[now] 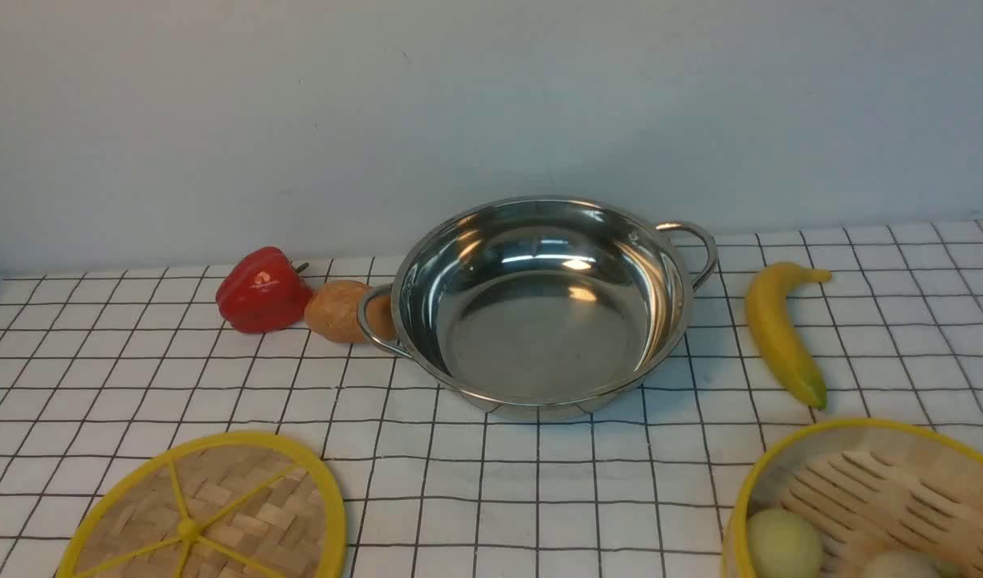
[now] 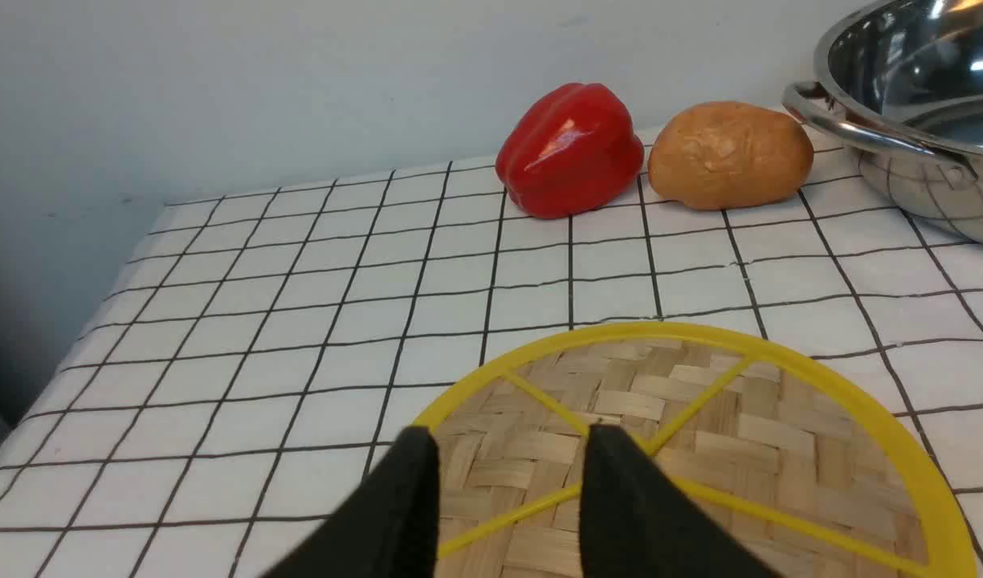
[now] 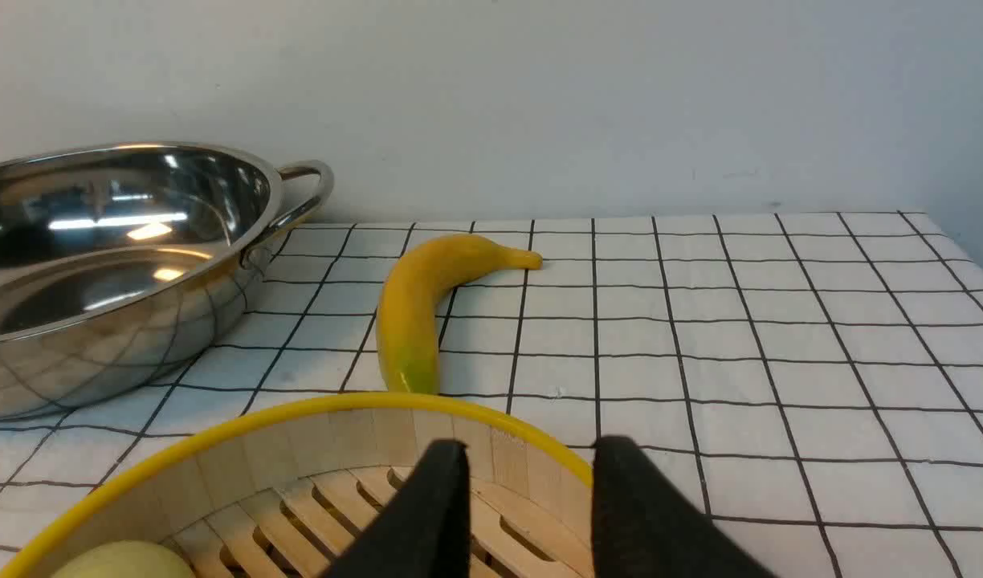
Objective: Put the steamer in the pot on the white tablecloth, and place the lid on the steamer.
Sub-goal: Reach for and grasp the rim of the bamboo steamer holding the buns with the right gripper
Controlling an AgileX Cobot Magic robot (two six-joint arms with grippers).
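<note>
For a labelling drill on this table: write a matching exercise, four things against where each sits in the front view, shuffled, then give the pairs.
Things:
1. pot
2. lid
3. steamer
4. banana

Places and states:
A. near right, slatted floor showing
B. right of centre, lying on its side
C. near left, lying flat
D. middle, empty

Pairs: 1-D, 2-C, 3-A, 4-B

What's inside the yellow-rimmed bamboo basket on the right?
The steamer holds two pale buns on a slatted floor; the rest lies beyond the picture's edge, unseen.
</note>
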